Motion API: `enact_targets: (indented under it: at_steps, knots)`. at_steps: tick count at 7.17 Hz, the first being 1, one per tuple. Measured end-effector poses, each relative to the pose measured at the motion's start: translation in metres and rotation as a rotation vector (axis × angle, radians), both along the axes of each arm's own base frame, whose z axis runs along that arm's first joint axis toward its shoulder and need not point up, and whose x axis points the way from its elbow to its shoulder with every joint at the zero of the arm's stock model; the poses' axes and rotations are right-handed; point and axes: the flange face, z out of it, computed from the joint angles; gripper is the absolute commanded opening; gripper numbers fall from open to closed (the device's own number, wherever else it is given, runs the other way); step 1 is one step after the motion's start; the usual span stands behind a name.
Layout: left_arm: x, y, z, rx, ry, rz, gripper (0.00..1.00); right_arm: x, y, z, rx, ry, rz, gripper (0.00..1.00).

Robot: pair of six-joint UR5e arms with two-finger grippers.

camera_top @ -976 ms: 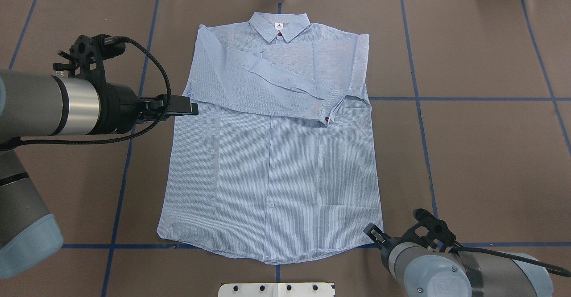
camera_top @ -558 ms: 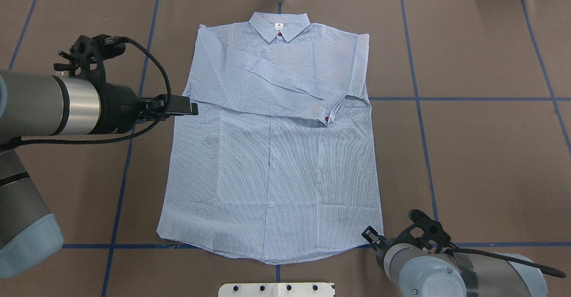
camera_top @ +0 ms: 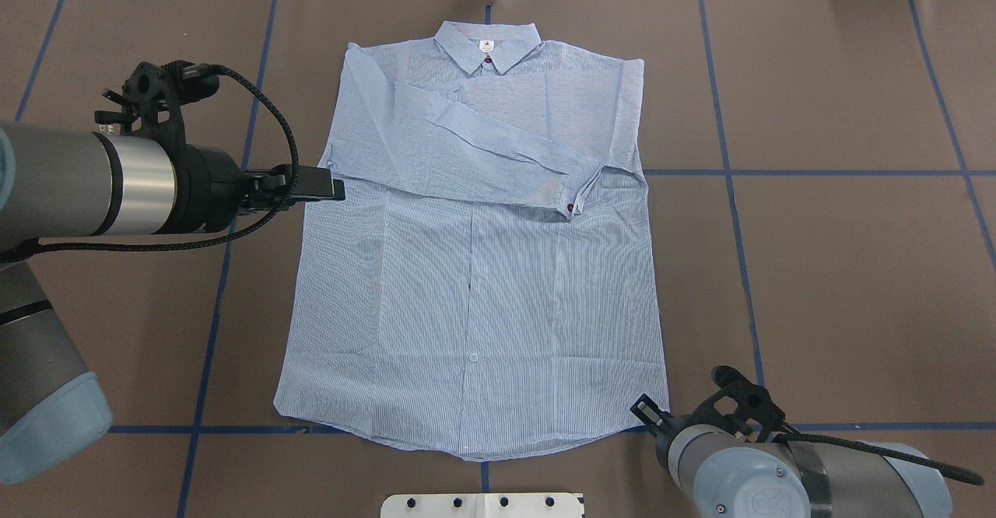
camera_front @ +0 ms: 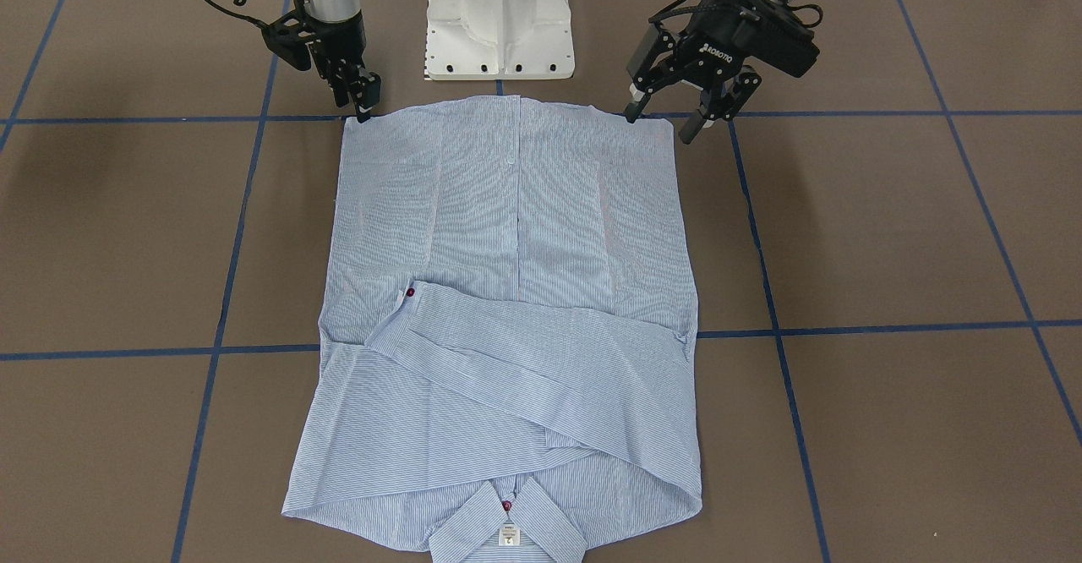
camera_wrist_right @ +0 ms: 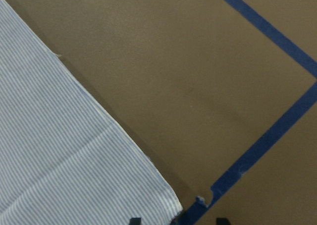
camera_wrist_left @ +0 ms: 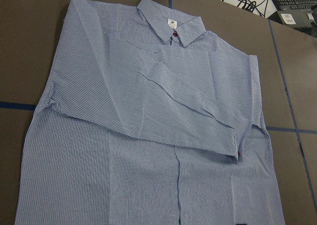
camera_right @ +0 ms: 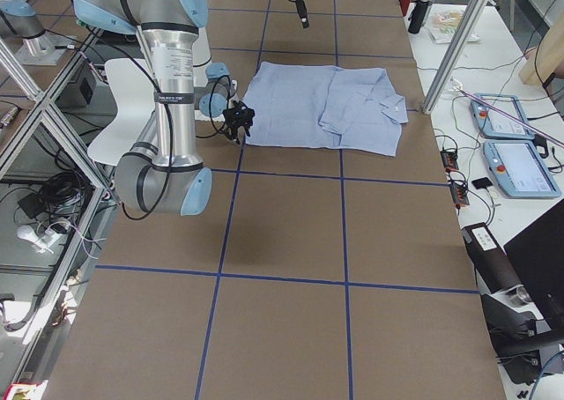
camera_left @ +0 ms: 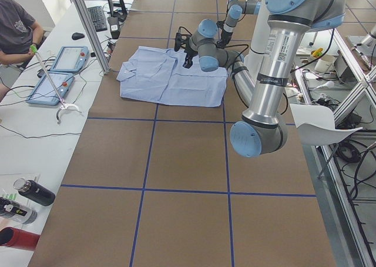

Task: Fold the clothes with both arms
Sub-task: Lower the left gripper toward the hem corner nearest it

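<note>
Shirt (camera_top: 475, 269) front and centre on the brown table (camera_top: 840, 285), lying flat and buttoned, collar (camera_top: 486, 43) at the far side from the robot and hem (camera_top: 475, 448) at its base. The sleeves are already in: one sleeve (camera_top: 482, 148) runs slantwise across the chest with its cuff (camera_top: 580, 195) near the opposite side seam, and the other seems to lie tucked beneath it. So I'd call the opening stage done and the body folds all yet to come, since the torso is spread at full length and width with no crease across it. Down at the hem, the right gripper (camera_front: 363, 106) sits low at its corner of the shirt; the wrist camera shows its fingertips (camera_wrist_right: 133, 220) parted with that corner just between them, nothing pinched. The left gripper (camera_front: 661, 126) has its jaws spread wide and holds nothing. It looks to be hanging high over the shirt's left edge, because its own camera takes in most of the garment. My read is that a lengthwise fold, hem up toward collar, comes next, and both corners need gripping first.
</note>
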Motion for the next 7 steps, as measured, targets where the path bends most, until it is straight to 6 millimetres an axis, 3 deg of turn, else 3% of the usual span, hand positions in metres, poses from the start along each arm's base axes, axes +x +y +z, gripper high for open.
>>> enact_targets:
  at_steps: [5, 7]
  knots:
    - [0.0007, -0.0007, 0.0013, -0.002, -0.003, -0.001, 0.85, -0.0029, 0.0005, 0.0014, 0.002, 0.005, -0.002, 0.45]
    - [0.0007, -0.0011, 0.0016, -0.002, -0.003, -0.002, 0.85, -0.0034, 0.0001, 0.0014, 0.005, 0.005, 0.002, 0.45]
